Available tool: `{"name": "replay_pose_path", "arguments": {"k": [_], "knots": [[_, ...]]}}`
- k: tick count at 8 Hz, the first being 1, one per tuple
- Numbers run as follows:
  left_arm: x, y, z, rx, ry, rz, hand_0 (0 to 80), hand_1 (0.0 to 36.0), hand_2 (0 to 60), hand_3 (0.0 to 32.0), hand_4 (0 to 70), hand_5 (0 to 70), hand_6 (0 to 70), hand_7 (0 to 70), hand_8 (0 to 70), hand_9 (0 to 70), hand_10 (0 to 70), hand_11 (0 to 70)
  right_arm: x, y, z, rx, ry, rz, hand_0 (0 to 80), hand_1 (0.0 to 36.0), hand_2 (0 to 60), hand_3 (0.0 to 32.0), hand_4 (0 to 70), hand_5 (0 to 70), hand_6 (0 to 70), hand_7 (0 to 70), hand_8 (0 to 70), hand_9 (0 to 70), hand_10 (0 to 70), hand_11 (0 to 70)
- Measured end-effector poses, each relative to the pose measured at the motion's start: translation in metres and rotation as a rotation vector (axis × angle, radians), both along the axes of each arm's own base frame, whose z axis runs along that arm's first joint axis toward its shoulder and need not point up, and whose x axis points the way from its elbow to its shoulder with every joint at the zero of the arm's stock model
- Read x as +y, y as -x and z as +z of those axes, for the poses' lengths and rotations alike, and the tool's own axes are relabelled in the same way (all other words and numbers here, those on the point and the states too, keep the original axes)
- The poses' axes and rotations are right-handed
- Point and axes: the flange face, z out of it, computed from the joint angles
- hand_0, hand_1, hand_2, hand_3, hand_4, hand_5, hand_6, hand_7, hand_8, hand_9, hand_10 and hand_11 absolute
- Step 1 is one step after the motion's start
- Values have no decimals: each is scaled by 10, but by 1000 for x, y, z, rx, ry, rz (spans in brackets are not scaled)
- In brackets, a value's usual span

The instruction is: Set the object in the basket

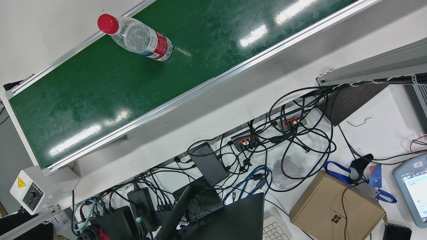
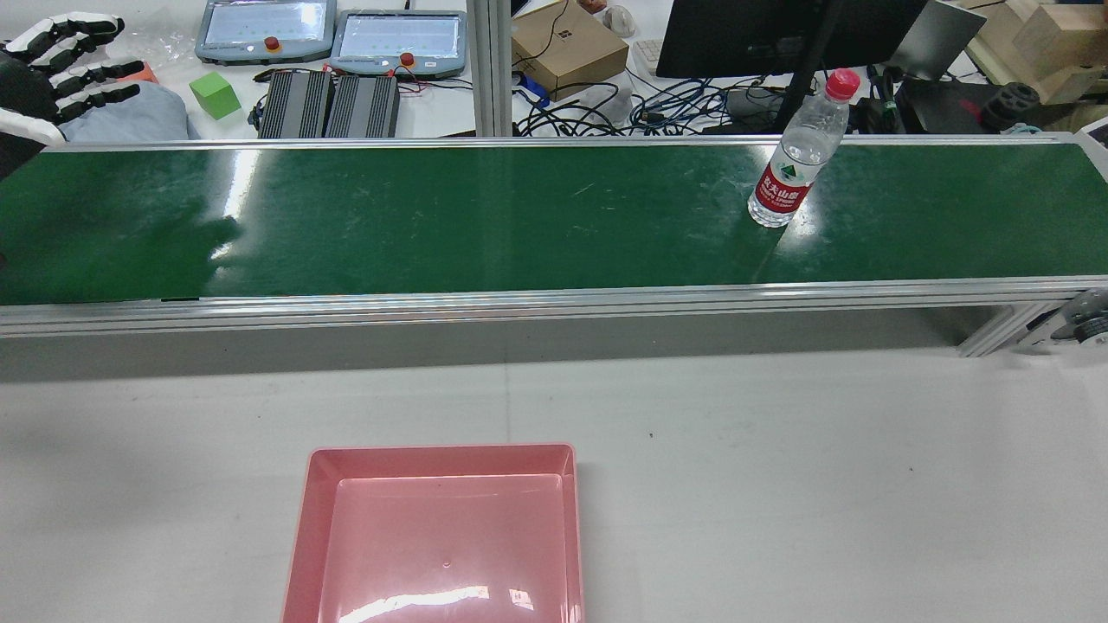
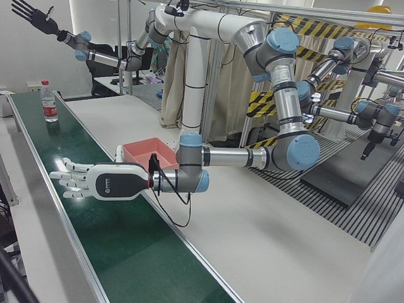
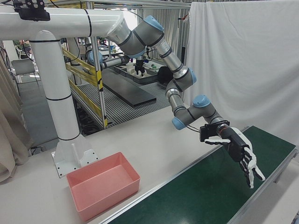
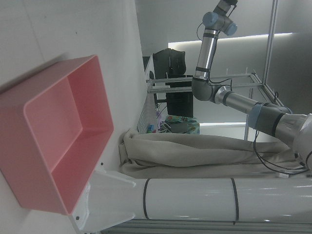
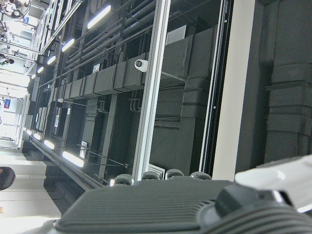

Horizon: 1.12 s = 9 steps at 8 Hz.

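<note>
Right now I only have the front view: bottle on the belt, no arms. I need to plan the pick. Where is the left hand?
Observer: The left hand hovers open over the belt, near the end opposite the bottle.
Operator: And the right hand?
Observer: The right hand is raised high in the air, fingers spread, holding nothing.
Operator: Is the basket free?
Observer: The pink basket sits empty on the white table, on the robot's side of the belt.

Belt (image 2: 485, 216) bare round bottle (image 2: 796, 164) (upright, far rail close).
</note>
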Motion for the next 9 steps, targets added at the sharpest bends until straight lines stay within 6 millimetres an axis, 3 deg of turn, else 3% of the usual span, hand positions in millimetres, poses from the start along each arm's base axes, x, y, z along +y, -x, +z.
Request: {"name": "replay_pose_path", "arguments": {"k": [7, 9], "knots": [[2, -8, 3, -8, 4, 12, 579, 109, 0, 110, 7, 292, 58, 37, 110, 129, 61, 107, 0, 0, 0, 0, 0, 0, 0, 0, 0, 0, 0, 0, 0, 0, 0, 0, 0, 0], [1, -10, 8, -24, 0, 6, 572, 103, 0, 126, 0, 295, 53, 31, 102, 123, 59, 104, 0, 0, 0, 0, 0, -1, 0, 0, 0, 0, 0, 0, 0, 0, 0, 0, 0, 0]]}}
